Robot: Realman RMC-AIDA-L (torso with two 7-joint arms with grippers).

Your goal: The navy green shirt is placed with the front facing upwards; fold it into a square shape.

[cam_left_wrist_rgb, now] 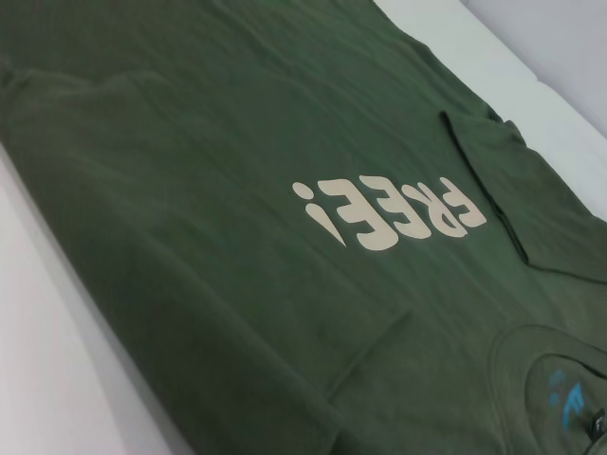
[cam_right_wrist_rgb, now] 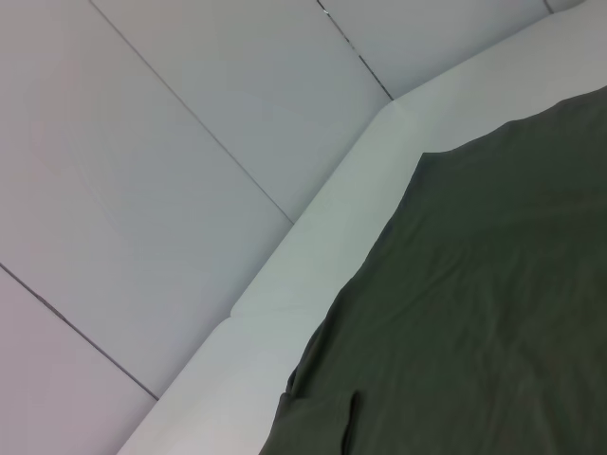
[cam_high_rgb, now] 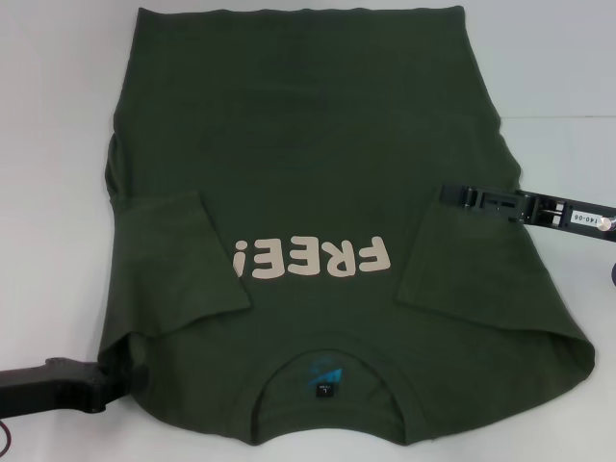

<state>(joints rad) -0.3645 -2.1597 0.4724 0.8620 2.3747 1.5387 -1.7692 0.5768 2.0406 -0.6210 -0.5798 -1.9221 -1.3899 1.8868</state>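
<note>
Head view shows the large dark olive-green short-sleeved cotton shirt (cam_high_rgb: 308, 183) spread front-up over the white tabletop (cam_high_rgb: 48, 125), collar toward the robot at 6 o'clock and hem far off at 12 o'clock. Both short sleeves are folded inward onto the body, one lying at 9 o'clock of the cream "FREE!" lettering (cam_high_rgb: 313, 258), the other at 3 o'clock of it. The round collar (cam_high_rgb: 327, 385) shows a blue-and-black neck label (cam_high_rgb: 325, 377) inside it.

At 8 o'clock, the left claw (cam_high_rgb: 120, 375) comes in low from the picture's edge, its black arm lying nearly flat along the tabletop, with its tip at the shirt's near shoulder corner, where the cloth is bunched slightly. Whether its fingers are apart or together on the cloth I cannot tell.

At 3 o'clock, the right claw (cam_high_rgb: 452, 195) reaches in level from the side, its black body stretched horizontally and its tip over the edge of the folded-in sleeve. Its fingers I cannot tell apart or together either.

Left wrist view looks across the chest lettering; right wrist view shows the shirt's edge against the tabletop.
</note>
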